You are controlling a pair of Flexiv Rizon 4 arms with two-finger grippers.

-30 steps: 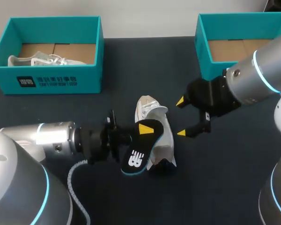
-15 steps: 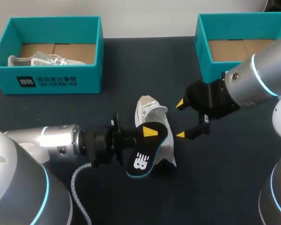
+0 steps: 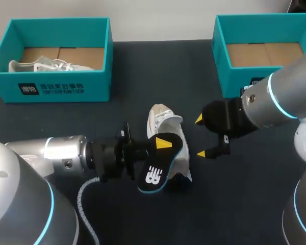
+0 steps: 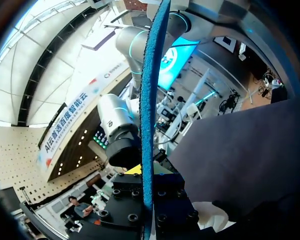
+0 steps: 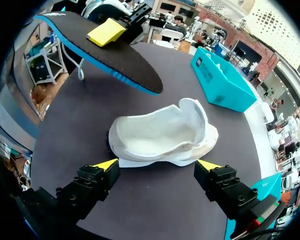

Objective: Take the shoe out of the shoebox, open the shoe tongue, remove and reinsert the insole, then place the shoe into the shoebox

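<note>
A white shoe (image 3: 163, 122) sits upright in the middle of the dark table. Its black insole (image 3: 157, 171), with a blue edge and a white logo, is held over the shoe's heel end with my left gripper (image 3: 160, 148) shut on it. The left wrist view shows the insole (image 4: 149, 110) edge-on between that gripper's (image 4: 148, 172) fingers. My right gripper (image 3: 200, 137) stands open just right of the shoe. In the right wrist view the shoe (image 5: 165, 137) lies just ahead of the open right gripper (image 5: 157, 165), opening upward, with the insole (image 5: 110, 50) hanging beyond it.
A teal shoebox (image 3: 56, 84) at the back left holds another white shoe (image 3: 41, 65). A second teal shoebox (image 3: 222, 56) at the back right shows only its cardboard floor. Bare table (image 3: 245, 204) lies in front of the right gripper.
My left gripper carried the insole a little to the right, closer over the shoe, then stopped. My right gripper moved down toward the table, staying open.
</note>
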